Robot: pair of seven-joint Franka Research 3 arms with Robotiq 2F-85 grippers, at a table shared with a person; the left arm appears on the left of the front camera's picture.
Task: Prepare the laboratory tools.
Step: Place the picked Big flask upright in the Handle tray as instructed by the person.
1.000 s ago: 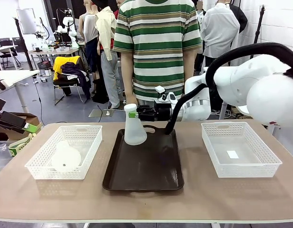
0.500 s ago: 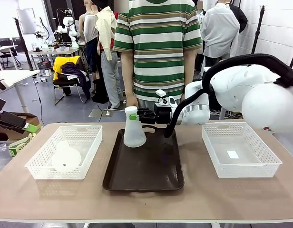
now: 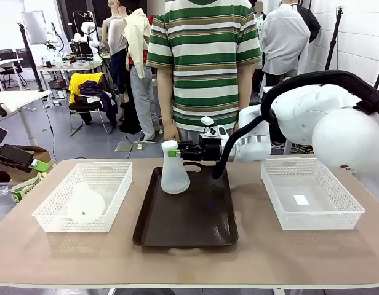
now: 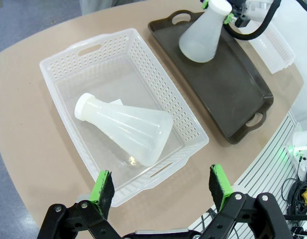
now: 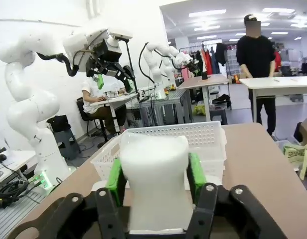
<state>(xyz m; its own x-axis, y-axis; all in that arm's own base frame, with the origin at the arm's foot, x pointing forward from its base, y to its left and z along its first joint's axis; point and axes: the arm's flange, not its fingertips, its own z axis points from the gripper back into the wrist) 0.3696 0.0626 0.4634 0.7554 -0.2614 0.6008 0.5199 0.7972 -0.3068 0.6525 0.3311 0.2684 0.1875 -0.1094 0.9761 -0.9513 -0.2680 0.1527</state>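
2 frosted-white conical flasks, likely light, slick: my right gripper pinches 1's neck, upright on the dark brown tray; left gripper gapes left of 1 lying in the white mesh basket.

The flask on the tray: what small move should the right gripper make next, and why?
Probably open the right gripper and draw back: the flask stands upright, its base seemingly resting on the dark tray, with the gripper shut on its neck.

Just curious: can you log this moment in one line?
right hand: shut on frosted-white conical flask | flask: upright, far-left on dark brown tray | left hand: open left of white mesh basket | second flask: lying inside
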